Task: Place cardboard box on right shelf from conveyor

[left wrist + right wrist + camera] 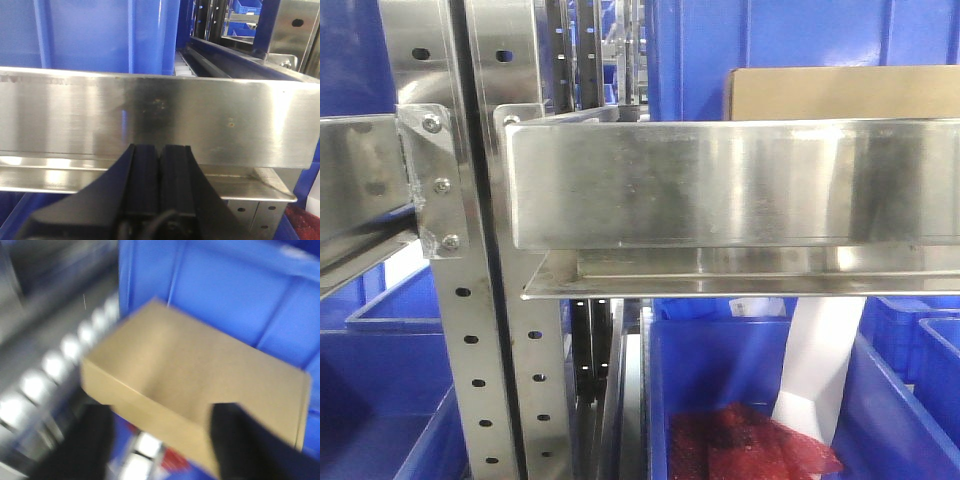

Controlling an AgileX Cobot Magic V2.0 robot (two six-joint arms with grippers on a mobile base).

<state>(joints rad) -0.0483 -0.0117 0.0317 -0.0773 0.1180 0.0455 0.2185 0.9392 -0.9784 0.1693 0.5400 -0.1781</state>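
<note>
So the cardboard box is resting on the right shelf, with the right end effector open near it. Its two dark fingers sit on either side of the box's near edge, spread much narrower than the box, and the wrist view is blurry but the box clearly fills most of it, with a blue bin wall just behind. From the front camera you only get the top strip of the cardboard box poking up behind the tall shiny lip of the right shelf, on the right side.

Left end effector is pinched together, nothing between the pads, parked right up near the steel lip. Below the shelf there's a blue bin with a red mesh bag in it.
</note>
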